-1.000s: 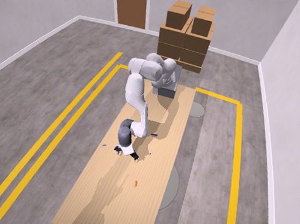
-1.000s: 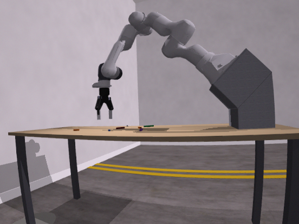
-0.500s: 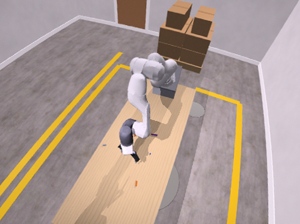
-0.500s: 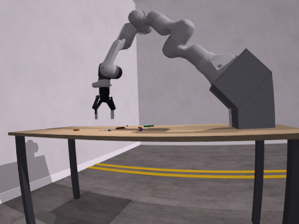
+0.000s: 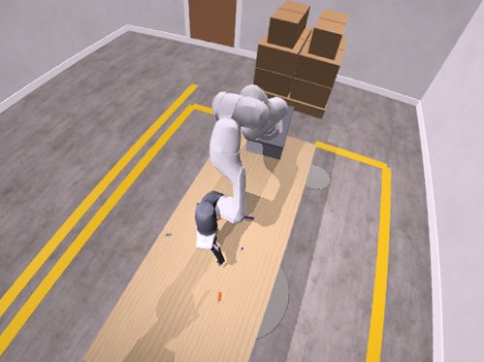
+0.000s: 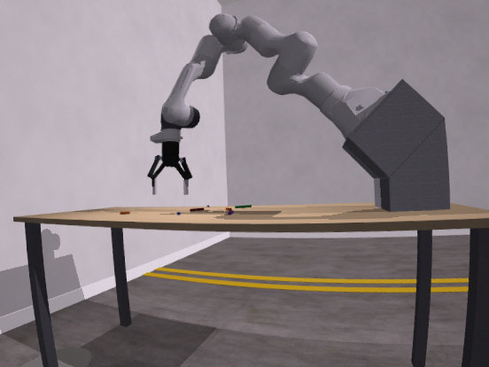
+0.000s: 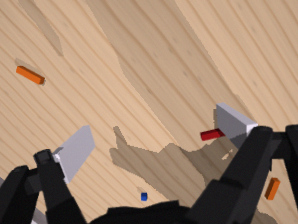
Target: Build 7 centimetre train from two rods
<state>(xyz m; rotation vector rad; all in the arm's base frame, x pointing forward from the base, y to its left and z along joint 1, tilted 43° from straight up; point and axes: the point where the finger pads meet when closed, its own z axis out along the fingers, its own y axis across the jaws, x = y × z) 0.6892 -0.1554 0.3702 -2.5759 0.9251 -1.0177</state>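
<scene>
The gripper hung high over the counter, fingers spread and holding nothing; I judged it should square up over one rod before descending.

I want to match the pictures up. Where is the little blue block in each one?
Top: the blue block lies on the table, just right of the end effector.
Exterior: the blue block is on the table, below the open end effector.
Wrist: the blue block is at the bottom middle.
Shared landmark: the end effector.
</scene>
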